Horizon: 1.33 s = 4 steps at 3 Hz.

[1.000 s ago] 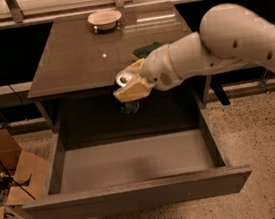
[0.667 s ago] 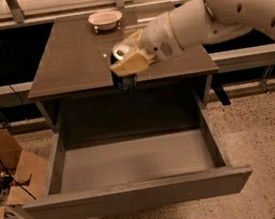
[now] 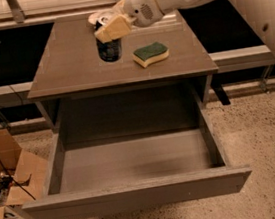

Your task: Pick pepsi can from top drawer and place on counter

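Observation:
The pepsi can (image 3: 109,48), dark blue with a silver top, is held upright above the counter (image 3: 71,65), left of its middle. My gripper (image 3: 108,26) reaches in from the upper right and is shut on the can's upper part, its pale fingers (image 3: 113,29) covering the can's top. The top drawer (image 3: 134,163) is pulled fully open below the counter, and its grey floor is bare.
A green and yellow sponge (image 3: 151,53) lies on the counter just right of the can. A white bowl (image 3: 96,17) sits behind the gripper at the counter's back edge. An open cardboard box (image 3: 6,184) stands on the floor at the left.
My gripper has carried the can up from above the drawer, over the counter's front edge and further back, to where it now hangs above the counter. The sponge has come into view.

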Each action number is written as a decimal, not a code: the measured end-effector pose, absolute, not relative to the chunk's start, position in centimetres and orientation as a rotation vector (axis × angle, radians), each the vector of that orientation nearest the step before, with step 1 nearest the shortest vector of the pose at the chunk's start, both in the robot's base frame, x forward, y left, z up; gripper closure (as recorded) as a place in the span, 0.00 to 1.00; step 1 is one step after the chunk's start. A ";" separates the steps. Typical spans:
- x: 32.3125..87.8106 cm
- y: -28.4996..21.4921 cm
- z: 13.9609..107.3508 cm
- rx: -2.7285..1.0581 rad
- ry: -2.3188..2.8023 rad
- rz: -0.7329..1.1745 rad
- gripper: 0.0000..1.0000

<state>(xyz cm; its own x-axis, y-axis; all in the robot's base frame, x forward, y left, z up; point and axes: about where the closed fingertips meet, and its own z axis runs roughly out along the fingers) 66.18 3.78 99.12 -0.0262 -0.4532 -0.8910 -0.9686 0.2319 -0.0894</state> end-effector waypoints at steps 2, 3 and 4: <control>71.3 6.9 93.5 -1.332 1.754 0.803 0.81; 72.6 7.6 90.8 -1.319 1.817 0.819 0.58; 73.3 7.4 89.5 -1.296 1.855 0.812 0.34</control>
<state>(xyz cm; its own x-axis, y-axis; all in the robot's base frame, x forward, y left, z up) 73.26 7.36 89.52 -0.2349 -0.4966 -0.8356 -0.9508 0.2959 0.0914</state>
